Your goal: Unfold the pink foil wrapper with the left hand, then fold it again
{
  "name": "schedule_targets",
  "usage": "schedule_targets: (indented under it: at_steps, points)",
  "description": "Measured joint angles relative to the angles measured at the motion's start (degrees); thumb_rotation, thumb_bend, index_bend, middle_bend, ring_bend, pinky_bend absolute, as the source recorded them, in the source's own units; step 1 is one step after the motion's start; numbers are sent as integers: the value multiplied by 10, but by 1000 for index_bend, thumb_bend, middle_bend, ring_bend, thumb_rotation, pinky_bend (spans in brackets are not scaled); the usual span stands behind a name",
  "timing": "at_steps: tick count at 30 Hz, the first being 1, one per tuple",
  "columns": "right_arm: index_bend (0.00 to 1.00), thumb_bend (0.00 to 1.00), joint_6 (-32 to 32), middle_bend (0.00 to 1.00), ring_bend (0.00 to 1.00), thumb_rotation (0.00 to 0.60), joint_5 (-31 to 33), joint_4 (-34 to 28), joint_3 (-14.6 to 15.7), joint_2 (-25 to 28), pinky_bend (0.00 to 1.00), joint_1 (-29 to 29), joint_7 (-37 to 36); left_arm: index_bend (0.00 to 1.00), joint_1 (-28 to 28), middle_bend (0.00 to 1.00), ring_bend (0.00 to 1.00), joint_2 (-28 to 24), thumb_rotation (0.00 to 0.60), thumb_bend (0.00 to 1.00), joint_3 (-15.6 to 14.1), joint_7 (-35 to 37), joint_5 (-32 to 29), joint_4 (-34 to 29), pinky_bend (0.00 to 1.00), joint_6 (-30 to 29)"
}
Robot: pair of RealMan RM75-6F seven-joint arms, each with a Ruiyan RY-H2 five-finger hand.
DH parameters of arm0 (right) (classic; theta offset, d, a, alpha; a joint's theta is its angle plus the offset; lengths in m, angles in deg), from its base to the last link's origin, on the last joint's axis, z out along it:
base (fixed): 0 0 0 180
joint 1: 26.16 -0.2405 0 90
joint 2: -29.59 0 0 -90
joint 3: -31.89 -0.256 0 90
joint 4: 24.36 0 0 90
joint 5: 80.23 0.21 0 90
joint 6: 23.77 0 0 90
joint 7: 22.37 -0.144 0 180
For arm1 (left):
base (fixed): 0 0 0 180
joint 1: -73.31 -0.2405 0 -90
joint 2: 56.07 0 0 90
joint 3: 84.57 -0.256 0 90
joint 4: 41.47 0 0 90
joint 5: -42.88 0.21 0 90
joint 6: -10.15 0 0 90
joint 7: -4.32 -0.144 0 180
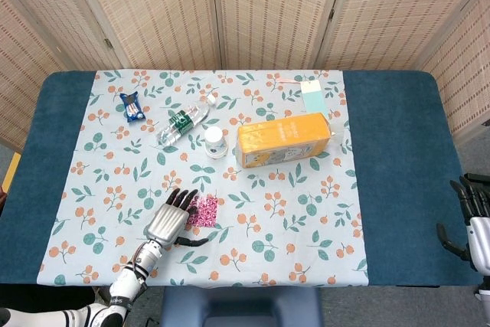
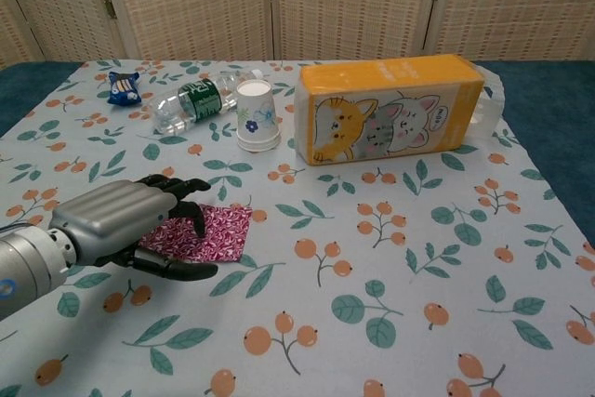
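Note:
The pink foil wrapper [image 1: 205,210] [image 2: 212,232] lies flat on the floral cloth near the table's front left. My left hand [image 1: 170,220] [image 2: 125,220] lies over its left part. The fingertips press down on the foil and the thumb stretches along its near edge. The hand hides the wrapper's left side. My right hand [image 1: 476,223] hangs off the table's right edge in the head view, fingers apart and holding nothing.
An orange tissue box [image 1: 283,139] [image 2: 390,120] stands mid-table beside a paper cup [image 1: 216,142] [image 2: 257,114]. A plastic bottle [image 1: 184,121] [image 2: 197,99] lies behind the cup. At the back left is a blue snack packet [image 1: 132,106] [image 2: 123,86], and a pale card [image 1: 312,97] lies further back.

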Motion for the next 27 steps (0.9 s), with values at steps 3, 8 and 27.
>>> schedule_targets:
  at_steps: [3,8,27]
  points:
    - [0,447,0,50,0,600,1,2,0,0,0,1,-2,329,2,0,0,3,128,121,1,-3,-2,-3,0,0]
    - [0,447,0,50,0,600,1,5,0,-1,0,2,-5,328,6,0,0,7,128,120,2,-9,-3,-5,0,1]
    - [0,447,-4,50,0,600,3,14,0,-1,0,8,-17,306,28,0,0,29,129,120,13,-33,-22,-3,0,11]
